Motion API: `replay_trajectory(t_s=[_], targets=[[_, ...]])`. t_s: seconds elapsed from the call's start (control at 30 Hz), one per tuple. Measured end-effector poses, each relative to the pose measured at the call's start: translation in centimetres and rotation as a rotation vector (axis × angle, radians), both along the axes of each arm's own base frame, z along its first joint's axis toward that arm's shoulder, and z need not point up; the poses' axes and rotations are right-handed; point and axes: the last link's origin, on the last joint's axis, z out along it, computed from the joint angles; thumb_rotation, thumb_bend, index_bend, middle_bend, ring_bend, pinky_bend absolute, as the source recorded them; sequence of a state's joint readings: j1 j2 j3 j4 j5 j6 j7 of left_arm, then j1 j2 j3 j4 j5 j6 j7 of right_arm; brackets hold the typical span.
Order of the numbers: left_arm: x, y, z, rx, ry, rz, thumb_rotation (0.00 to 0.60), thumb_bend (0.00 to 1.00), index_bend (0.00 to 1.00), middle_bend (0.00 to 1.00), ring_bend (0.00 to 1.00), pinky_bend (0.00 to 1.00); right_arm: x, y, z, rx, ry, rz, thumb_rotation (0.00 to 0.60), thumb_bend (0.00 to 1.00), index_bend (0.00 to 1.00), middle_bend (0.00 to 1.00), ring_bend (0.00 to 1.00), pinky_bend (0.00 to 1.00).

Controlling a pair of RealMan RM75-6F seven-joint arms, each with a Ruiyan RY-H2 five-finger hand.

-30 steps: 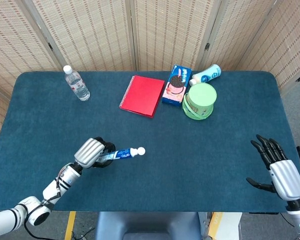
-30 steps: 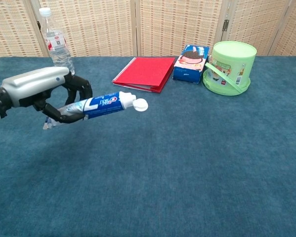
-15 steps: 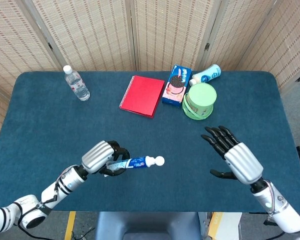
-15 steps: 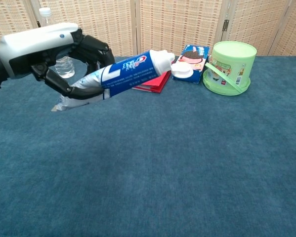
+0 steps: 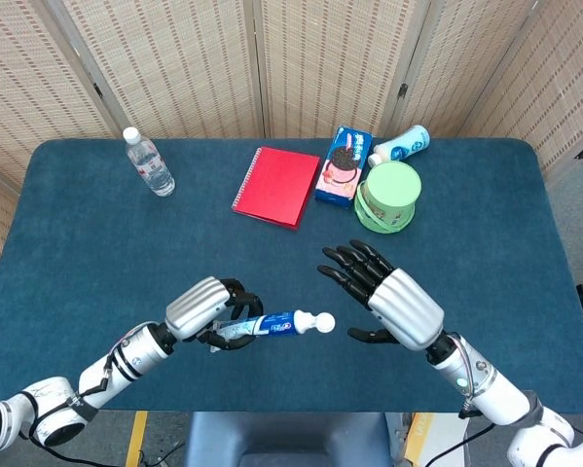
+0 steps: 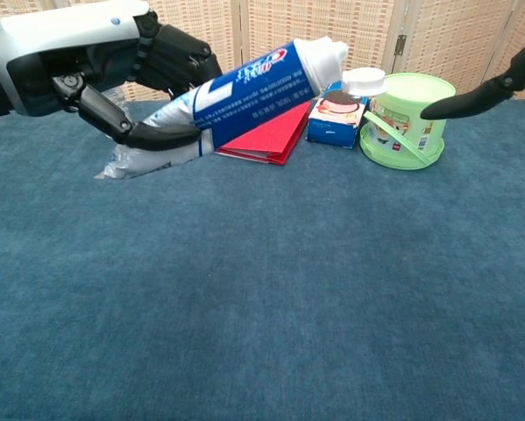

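Left hand: my left hand [image 5: 208, 309] grips the toothpaste tube [image 5: 276, 323] by its crimped end, fingers curled right around it, so the tube is lifted off the table [image 5: 96, 243] and sticks out toward my right with its white cap [image 5: 323, 322] leading. In the chest view the same hand [image 6: 87, 61] fills the upper left corner and the tube [image 6: 244, 88] slants up to the right, cap [image 6: 363, 81] highest.
Right hand: my right hand [image 5: 388, 297] holds nothing; its fingers are spread apart and point away from me (toward the far edge). It hovers just beside the cap, not touching it as far as I can see. The chest view catches only one dark fingertip of it at the right edge.
Toothpaste tube: blue and white, above the near middle of the table, between my two hands.
Far edge, middle: a red notebook [image 5: 276, 186] lies flat; just right of it a blue snack box [image 5: 343, 165], then a green round container [image 5: 388, 196] with a lid, and behind that a small white-and-blue bottle [image 5: 403, 144] on its side.
Far left corner: a clear water bottle [image 5: 149, 162] stands well apart from everything else.
Table: covered in dark blue cloth, with woven screens [image 5: 320, 58] standing behind its far edge.
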State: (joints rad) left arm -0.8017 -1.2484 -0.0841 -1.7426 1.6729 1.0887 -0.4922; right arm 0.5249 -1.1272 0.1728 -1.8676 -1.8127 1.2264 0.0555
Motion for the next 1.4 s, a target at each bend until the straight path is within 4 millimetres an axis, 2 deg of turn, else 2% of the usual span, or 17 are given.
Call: replay_trajectory(t_s=[0.27,0.7,1.4], targets=[[0.5,0.0,0.3,-0.009,0.000,-0.012,0.600,0.39,0.72,0.79,0.74,0.46,1.3,-0.6,-0.9,0.006,0.000,0.032,0.600,0.00,0.00,0.00,0.00,0.00],[0.5,-0.1,-0.2,0.011,0.054,-0.037,0.600,0.39,0.72,0.80,0.74,0.46,3.3,-1.3,-1.5,-0.008,-0.014,0.079,0.600,0.00,0.00,0.00,0.00,0.00],[-0.8,0.5,-1.1,0.104,0.176,-0.032,0.600,0.39,0.73,0.81,0.74,0.46,4.3,-1.5,-2.4,0.014,0.008,0.079,0.600,0.00,0.00,0.00,0.00,0.00]])
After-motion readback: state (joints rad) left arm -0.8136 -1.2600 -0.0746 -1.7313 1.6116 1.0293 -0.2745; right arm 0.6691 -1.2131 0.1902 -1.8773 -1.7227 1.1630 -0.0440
